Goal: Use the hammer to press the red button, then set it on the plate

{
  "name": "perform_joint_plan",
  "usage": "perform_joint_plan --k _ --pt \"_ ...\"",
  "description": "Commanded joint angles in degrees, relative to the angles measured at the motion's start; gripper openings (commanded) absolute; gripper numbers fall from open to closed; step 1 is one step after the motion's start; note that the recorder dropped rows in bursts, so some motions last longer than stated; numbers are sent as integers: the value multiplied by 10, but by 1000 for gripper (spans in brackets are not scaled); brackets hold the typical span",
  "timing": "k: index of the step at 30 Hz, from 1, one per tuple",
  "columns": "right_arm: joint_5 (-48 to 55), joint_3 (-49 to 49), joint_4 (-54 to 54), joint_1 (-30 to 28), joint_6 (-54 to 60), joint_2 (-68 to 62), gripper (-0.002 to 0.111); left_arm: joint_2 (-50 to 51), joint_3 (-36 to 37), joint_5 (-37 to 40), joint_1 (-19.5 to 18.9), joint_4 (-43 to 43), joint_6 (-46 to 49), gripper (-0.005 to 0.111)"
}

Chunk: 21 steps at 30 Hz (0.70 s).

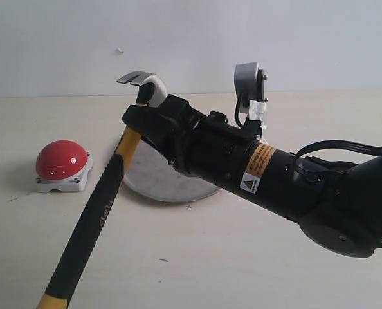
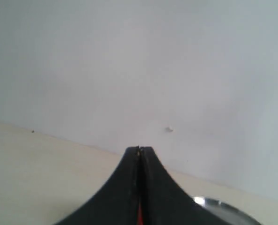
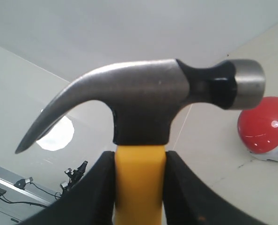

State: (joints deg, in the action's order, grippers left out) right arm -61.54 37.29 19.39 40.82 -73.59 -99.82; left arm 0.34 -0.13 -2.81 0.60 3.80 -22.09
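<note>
Exterior view gives me the hammer (image 1: 91,222) lifted clear of the worktop (image 1: 242,257). It is tilted, with its steel head up toward the wall and the yellow end of its handle sloping down to the near left edge. The right fingers (image 1: 128,117) are clamped on the yellow neck of the handle just under the head. They are partly spread to the handle's width, and the black grip hangs free below them. The red button (image 1: 62,161) sits on its grey base to the left, well apart from the hammer head. The silver plate (image 1: 152,180) lies flat behind the handle and under the right arm, with nothing on the part I can see.

Through the right wrist view the head fills the frame. A black finger presses each side of the yellow neck, and the button shows beyond the striking face, not touching it.

My left wrist view shows the left fingers (image 2: 125,187) pressed together and holding nothing, with a bit of the plate's rim just beside them.
</note>
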Motion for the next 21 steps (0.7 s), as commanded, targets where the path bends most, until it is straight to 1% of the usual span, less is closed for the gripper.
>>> perform_joint_plan --k 1,3,4,7,10,13,16,17,19,21 --pt "-49 1 0 -3 -1 7 0 -3 1 -90 -1 0 -38 0" --pt "-49 1 0 -3 -1 7 0 -3 1 -119 -1 0 -45 0" --pt "-49 2 0 -3 -1 7 0 -3 1 -118 -1 0 -54 0" --pt "-48 2 1 -3 0 7 0 26 -47 -63 -1 4 -57 0" --pt "-48 2 1 -3 0 7 0 88 -108 -3 -1 7 -36 0" --pt "-48 2 1 -3 0 7 0 154 -187 57 0 7 -11 0" --pt "-47 2 1 -3 0 7 0 218 -270 126 0 7 57 0" --pt "-47 2 1 -3 0 7 0 242 -302 157 0 7 97 0" --pt "-47 2 1 -3 0 7 0 291 -362 227 0 3 166 0" --pt "-47 2 1 -3 5 7 0 346 -429 321 0 -3 236 0"
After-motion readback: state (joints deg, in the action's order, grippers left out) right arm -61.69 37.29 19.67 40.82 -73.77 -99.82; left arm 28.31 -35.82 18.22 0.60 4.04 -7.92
